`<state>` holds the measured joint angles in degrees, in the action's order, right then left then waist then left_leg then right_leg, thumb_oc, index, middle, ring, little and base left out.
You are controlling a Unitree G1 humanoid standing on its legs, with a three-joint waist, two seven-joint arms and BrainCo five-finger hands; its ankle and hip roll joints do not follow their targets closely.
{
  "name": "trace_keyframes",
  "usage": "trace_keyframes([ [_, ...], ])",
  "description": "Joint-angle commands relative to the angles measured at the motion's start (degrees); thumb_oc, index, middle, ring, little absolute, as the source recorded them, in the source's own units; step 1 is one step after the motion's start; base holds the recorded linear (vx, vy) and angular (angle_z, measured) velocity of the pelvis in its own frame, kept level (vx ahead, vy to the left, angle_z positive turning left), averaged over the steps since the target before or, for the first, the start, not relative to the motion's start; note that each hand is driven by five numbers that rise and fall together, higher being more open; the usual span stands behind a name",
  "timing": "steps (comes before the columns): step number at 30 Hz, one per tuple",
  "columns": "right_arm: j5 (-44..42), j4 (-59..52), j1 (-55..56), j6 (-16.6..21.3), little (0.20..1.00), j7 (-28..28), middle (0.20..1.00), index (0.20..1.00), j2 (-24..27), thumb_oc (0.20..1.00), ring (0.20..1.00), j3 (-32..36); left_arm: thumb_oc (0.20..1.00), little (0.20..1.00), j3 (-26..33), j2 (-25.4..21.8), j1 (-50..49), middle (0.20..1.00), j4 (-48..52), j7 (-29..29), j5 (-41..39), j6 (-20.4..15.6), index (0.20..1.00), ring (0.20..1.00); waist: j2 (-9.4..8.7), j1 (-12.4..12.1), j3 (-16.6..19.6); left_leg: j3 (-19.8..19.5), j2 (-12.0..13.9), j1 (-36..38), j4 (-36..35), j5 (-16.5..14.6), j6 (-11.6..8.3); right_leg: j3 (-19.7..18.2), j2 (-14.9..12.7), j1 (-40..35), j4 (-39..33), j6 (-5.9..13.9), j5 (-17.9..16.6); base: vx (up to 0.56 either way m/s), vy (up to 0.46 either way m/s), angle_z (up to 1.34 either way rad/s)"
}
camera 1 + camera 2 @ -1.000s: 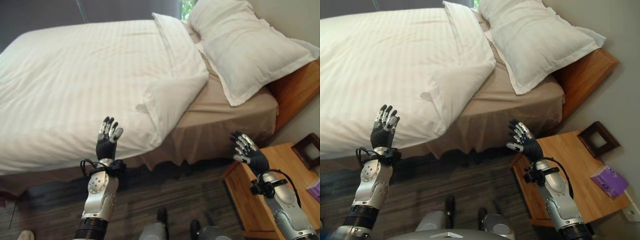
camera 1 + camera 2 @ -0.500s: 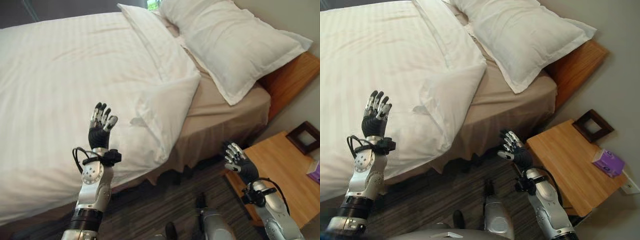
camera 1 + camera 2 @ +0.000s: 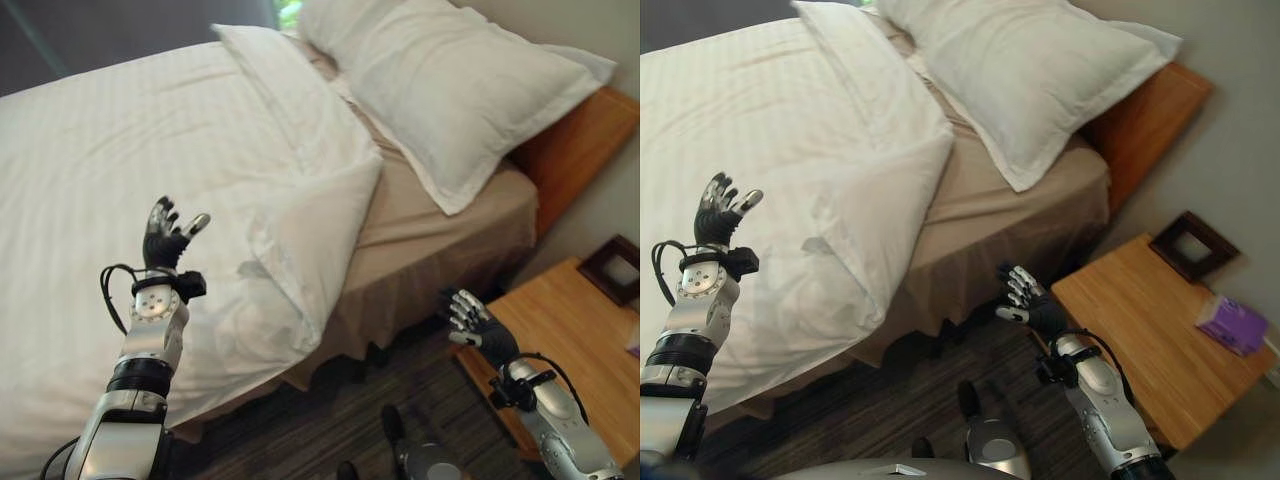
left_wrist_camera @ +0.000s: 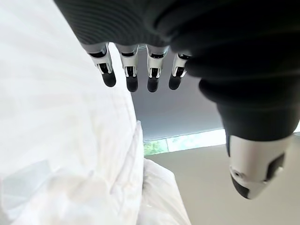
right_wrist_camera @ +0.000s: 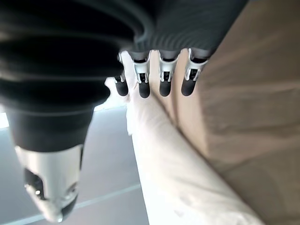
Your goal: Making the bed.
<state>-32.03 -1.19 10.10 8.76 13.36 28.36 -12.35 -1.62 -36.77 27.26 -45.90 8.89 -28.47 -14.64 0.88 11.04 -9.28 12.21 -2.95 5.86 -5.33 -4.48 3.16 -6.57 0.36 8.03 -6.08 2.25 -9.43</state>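
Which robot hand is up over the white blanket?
The left hand, raised over the white blanket. The right hand hangs low beside the bed.

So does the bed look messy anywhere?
Yes. The white duvet is folded back at its corner below the pillow, leaving the tan sheet bare.

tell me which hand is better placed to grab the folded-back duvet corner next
Left, probably. The left hand is raised, open, over the white duvet, close to its folded-back corner. The right hand hangs open lower, off the bed's side by the nightstand.
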Motion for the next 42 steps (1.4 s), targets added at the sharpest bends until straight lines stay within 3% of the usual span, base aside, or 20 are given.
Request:
trace_keyframes([
  [1, -3.20, -2.87, -2.26, 2.13, 1.000, 0.53, 1.000, 1.000, 1.83, 1.000, 1.000, -0.52, 1.000, 1.000, -0.32, -4.76, 9.57, 1.000, -7.64, 0.93, 0.33, 0.46, 1.000, 1.000, -0.38, 0.99, -1.18, -0.13, 5.95, -5.03, 0.33, 6.37, -6.39, -1.66, -2.37, -2.08, 1.79, 4.11, 3.23, -0.04, 0.008, -0.51],
  [8, -4.02, -1.86, -3.35, 1.48, 1.000, -0.19, 1.000, 1.000, 2.05, 1.000, 1.000, -2.23, 1.000, 1.000, 0.06, -4.72, 15.42, 1.000, -17.53, -2.62, -6.76, 3.06, 1.000, 1.000, -0.04, 3.15, -3.03, 3.37, 6.63, -8.37, 0.33, 6.79, -7.03, -4.77, -1.15, 2.65, 1.22, 4.36, 1.71, -0.01, 0.003, -0.34],
  [18, -2.74, -0.43, -4.87, 1.37, 1.000, -0.33, 1.000, 1.000, 1.30, 1.000, 1.000, -3.34, 1.000, 1.000, -3.89, -1.91, 16.15, 1.000, -18.35, -6.60, -3.12, 5.10, 1.000, 1.000, 2.07, 5.29, -3.51, 6.65, 6.61, -8.27, 0.33, 6.49, -7.45, -7.41, -0.70, 4.03, 1.08, 4.58, 1.36, 0.06, 0.011, -0.15],
  [19, -2.60, -0.24, -5.16, 1.24, 1.000, -0.28, 1.000, 1.000, 1.29, 1.000, 1.000, -3.53, 0.200, 0.200, -5.15, -0.58, 18.21, 0.200, -19.52, -7.18, -2.80, 5.88, 0.200, 0.200, 2.62, 6.02, -3.52, 7.02, 6.62, -8.05, 0.33, 6.35, -7.53, -7.56, -0.64, 4.07, 1.08, 4.57, 1.41, 0.06, 0.008, -0.19],
  [24, -2.37, 0.30, -5.00, 1.27, 1.000, -0.68, 1.000, 1.000, 1.10, 1.000, 1.000, -3.32, 0.200, 0.200, -10.84, 2.73, 22.56, 0.200, -15.41, -6.78, 2.92, 5.70, 0.200, 0.200, 3.84, 6.84, -3.81, 7.17, 6.60, -7.83, 0.33, 6.38, -7.62, -7.49, -0.73, 3.94, 1.08, 4.72, 1.47, 0.03, -0.003, -0.06],
  [27, -2.37, 0.29, -4.97, 1.26, 1.000, -0.68, 1.000, 1.000, 1.08, 1.000, 1.000, -3.28, 0.200, 0.200, -10.87, 2.76, 22.57, 0.200, -15.38, -6.75, 2.94, 5.72, 0.200, 0.200, 3.83, 6.80, -3.81, 7.18, 6.60, -7.81, 0.33, 6.37, -7.62, -7.49, -0.73, 3.93, 1.08, 4.72, 1.48, 0.01, -0.022, 0.02],
  [28, -1.33, 0.52, -3.92, 1.81, 1.000, -1.18, 1.000, 1.000, 0.51, 1.000, 1.000, -1.88, 0.200, 0.200, -20.75, 8.41, 23.31, 0.200, 6.74, -6.11, 4.60, 2.64, 0.200, 0.200, 4.67, 6.28, -3.90, 5.87, 6.25, -7.46, 0.33, 6.44, -7.41, -6.27, -1.26, 2.88, 1.08, 4.84, 1.88, 0.03, -0.072, -0.12],
  [29, -0.94, 0.63, -3.59, 2.01, 1.000, -1.43, 1.000, 1.000, 0.23, 1.000, 1.000, -1.40, 0.200, 0.200, -23.30, 9.72, 23.17, 0.200, 12.49, -6.70, 3.75, 1.99, 0.200, 0.200, 4.86, 5.90, -3.77, 5.40, 6.14, -7.50, 0.33, 6.50, -7.31, -5.95, -1.42, 2.63, 1.08, 4.90, 1.95, 0.03, -0.077, 0.00],
  [31, -0.57, 0.74, -3.27, 2.10, 1.000, -1.54, 1.000, 1.000, 0.02, 1.000, 1.000, -1.21, 0.200, 0.200, -24.94, 10.16, 23.05, 0.200, 14.95, -7.54, 3.01, 1.77, 0.200, 0.200, 4.96, 5.61, -3.49, 5.16, 6.02, -7.68, 0.33, 6.67, -7.27, -5.85, -1.47, 2.70, 1.08, 4.85, 1.90, 0.02, -0.027, 0.34],
  [32, 0.08, 0.76, -3.12, 2.24, 1.000, -2.03, 1.000, 1.000, -0.24, 1.000, 1.000, -1.18, 0.200, 0.200, -27.43, 13.66, 22.39, 0.200, 20.04, -8.48, -0.27, 1.01, 0.200, 0.200, 5.14, 5.52, -3.39, 4.76, 5.86, -7.39, 0.33, 6.52, -7.13, -5.39, -1.67, 2.20, 1.08, 4.92, 2.09, 0.04, -0.014, 0.34],
  [35, 0.60, 0.79, -2.99, 2.16, 1.000, -2.22, 1.000, 1.000, -0.17, 1.000, 1.000, -1.55, 0.200, 0.200, -31.04, 16.99, 21.67, 0.200, 23.25, -10.37, -1.56, 0.91, 0.200, 0.200, 5.36, 6.03, -3.23, 4.91, 5.76, -6.75, 0.33, 6.12, -6.98, -5.42, -1.67, 1.60, 1.08, 5.11, 2.33, 0.03, -0.005, 0.14],
  [36, 0.57, 0.69, -2.98, 2.03, 1.000, -2.04, 1.000, 1.000, -0.11, 1.000, 1.000, -1.68, 0.809, 0.809, -32.29, 17.86, 21.55, 0.809, 23.87, -11.34, -2.04, 1.20, 0.809, 0.809, 5.39, 6.27, -3.04, 5.18, 5.74, -6.85, 0.33, 6.20, -6.99, -5.67, -1.58, 1.77, 1.08, 5.11, 2.16, 0.02, 0.007, 0.08],
  [37, 0.57, 0.70, -2.98, 2.03, 1.000, -2.04, 1.000, 1.000, -0.11, 1.000, 1.000, -1.68, 1.000, 1.000, -32.30, 17.86, 21.55, 1.000, 23.87, -11.34, -2.04, 1.20, 1.000, 1.000, 5.39, 6.24, -2.99, 5.21, 5.74, -6.90, 0.33, 6.21, -6.99, -5.69, -1.58, 1.83, 1.08, 5.10, 2.14, 0.00, 0.007, 0.05],
  [42, 0.98, 1.08, -2.02, 1.52, 1.000, -1.29, 1.000, 1.000, 0.81, 1.000, 1.000, -1.68, 1.000, 1.000, -35.60, 17.79, 19.44, 1.000, 27.90, -15.55, -4.24, 2.29, 1.000, 1.000, 5.99, 6.89, -2.62, 5.65, 5.66, -6.44, 0.33, 5.85, -6.97, -5.84, -1.66, 1.53, 1.08, 5.12, 2.27, 0.00, 0.002, -0.01],
])
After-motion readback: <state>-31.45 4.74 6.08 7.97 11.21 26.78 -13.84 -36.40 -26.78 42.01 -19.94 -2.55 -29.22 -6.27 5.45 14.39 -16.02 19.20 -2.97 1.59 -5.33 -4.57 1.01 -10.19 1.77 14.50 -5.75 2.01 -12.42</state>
